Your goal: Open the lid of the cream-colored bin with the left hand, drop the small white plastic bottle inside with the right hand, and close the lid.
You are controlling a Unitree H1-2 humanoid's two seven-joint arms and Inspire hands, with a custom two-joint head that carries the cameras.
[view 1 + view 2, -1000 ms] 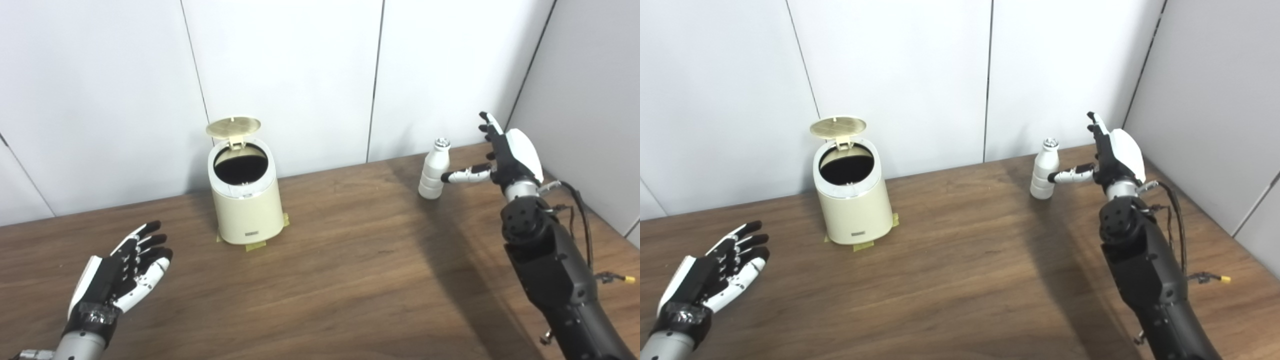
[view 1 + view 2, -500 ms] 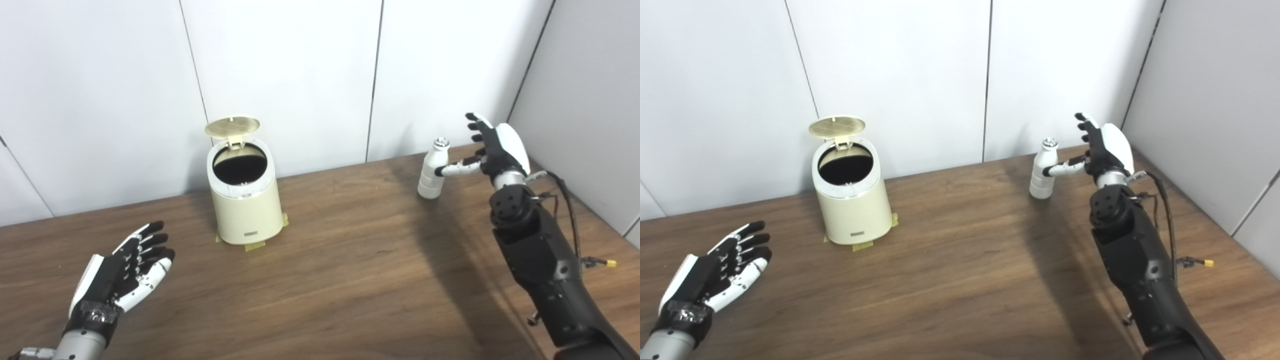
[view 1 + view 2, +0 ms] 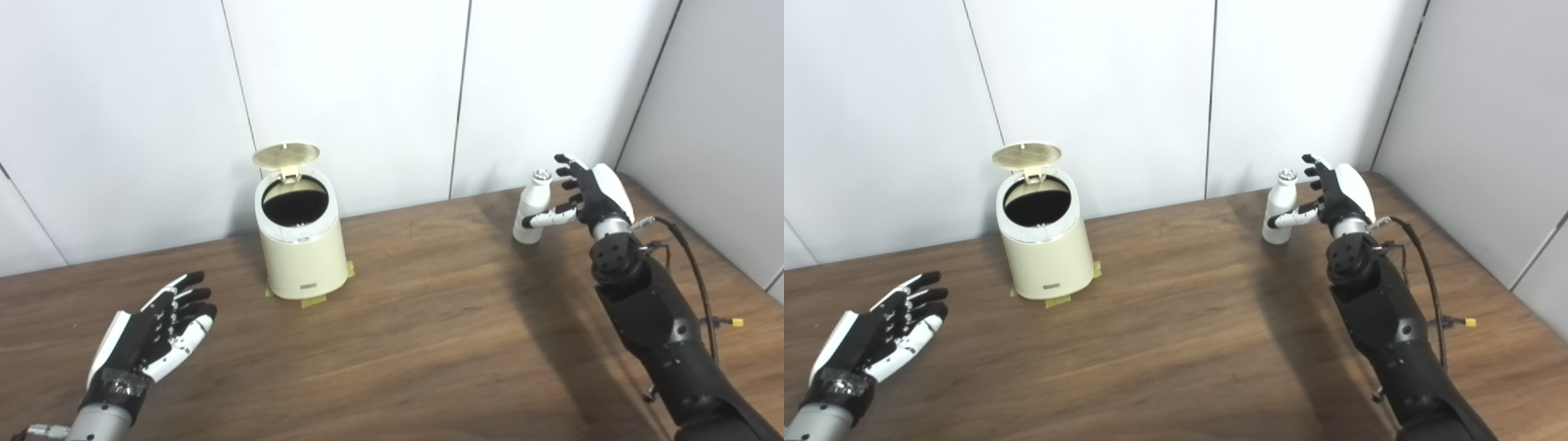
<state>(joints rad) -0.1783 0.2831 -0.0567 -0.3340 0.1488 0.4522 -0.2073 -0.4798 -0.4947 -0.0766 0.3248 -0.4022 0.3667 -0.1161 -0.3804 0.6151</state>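
Status: the round cream-colored plastic bin (image 3: 300, 245), left of frame center on the brown wood-grain surface (image 3: 429, 343), already has its flat round lid (image 3: 286, 155) tipped up on the rear hinge, with the dark interior exposed. So I'd call the opening step done.

Drop step not done. The small white plastic bottle with a silver cap (image 3: 531, 207) stands upright on the surface at upper right of frame, well apart from the bin. The right hand (image 3: 582, 196) is right at it: fingers spread wide, thumb lying across the front of the bottle body, other fingertips up near the cap. No closed grasp visible; looks like it is about to wrap, not holding yet.

The left hand (image 3: 150, 331) is at lower left of frame, palm facing inward, fingers apart, holding nothing, well clear of the bin.

Left to do: grasp bottle, carry it over the opening, release, shut lid.

Count:
- bin: 1
- lid: 1
- bottle: 1
- hands: 2
- yellowish tape pieces (image 3: 312, 300) under the bin base: a few, exact number unclear
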